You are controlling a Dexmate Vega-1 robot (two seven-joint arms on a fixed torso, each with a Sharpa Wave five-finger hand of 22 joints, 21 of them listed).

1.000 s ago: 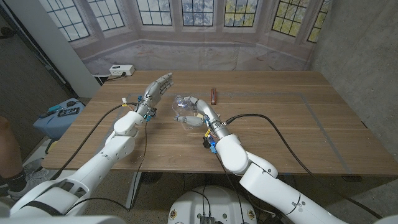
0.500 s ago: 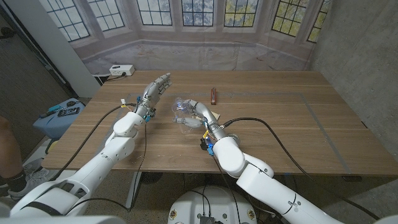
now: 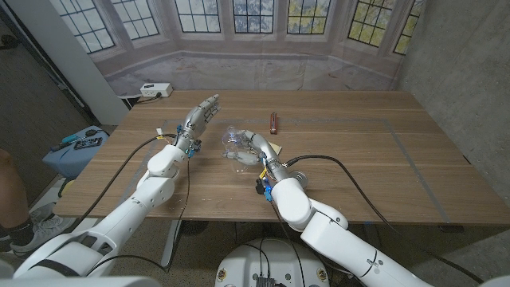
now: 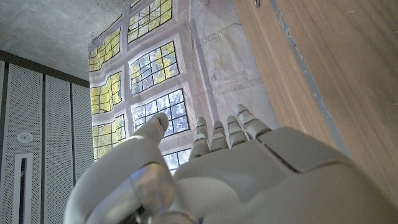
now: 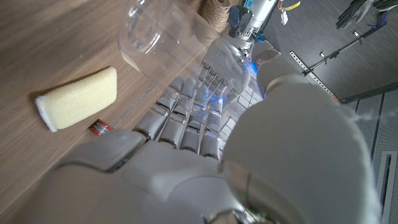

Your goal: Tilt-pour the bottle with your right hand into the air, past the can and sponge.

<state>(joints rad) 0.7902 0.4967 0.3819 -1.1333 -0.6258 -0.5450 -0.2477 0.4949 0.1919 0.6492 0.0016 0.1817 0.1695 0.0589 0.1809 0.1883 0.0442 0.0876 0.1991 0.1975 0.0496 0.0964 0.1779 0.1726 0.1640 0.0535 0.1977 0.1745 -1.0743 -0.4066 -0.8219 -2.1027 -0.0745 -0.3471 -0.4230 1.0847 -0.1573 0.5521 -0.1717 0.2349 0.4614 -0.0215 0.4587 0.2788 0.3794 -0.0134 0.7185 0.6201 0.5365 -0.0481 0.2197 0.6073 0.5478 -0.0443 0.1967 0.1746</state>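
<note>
Gripping the clear plastic bottle (image 3: 233, 141) near the middle of the wooden table (image 3: 358, 167), the right hand (image 3: 253, 148) has its fingers wrapped round the bottle's body; in the head view the bottle is tipped over on a slant toward the robot's left, just beside the hand; in the right wrist view the bottle (image 5: 168, 40) shows as a transparent cylinder with its round end facing the camera, the right hand's fingers (image 5: 186, 106) curled against its side. The yellow sponge (image 5: 78, 98) lies on the wood close by, and in the head view it (image 3: 273, 147) peeks out just behind the right wrist; the dark red can (image 3: 273, 122) lies on its side farther back on the table, apart from the bottle, and its end (image 5: 99, 129) shows just beside the sponge in the right wrist view. The left hand (image 3: 199, 115) holds nothing, its fingers straight and close together, reaching over the table's left part; the left wrist view shows the same hand (image 4: 236, 174) with fingers extended toward the window backdrop (image 4: 152, 93). A white power strip (image 3: 155, 90) sits at the table's far left corner.
</note>
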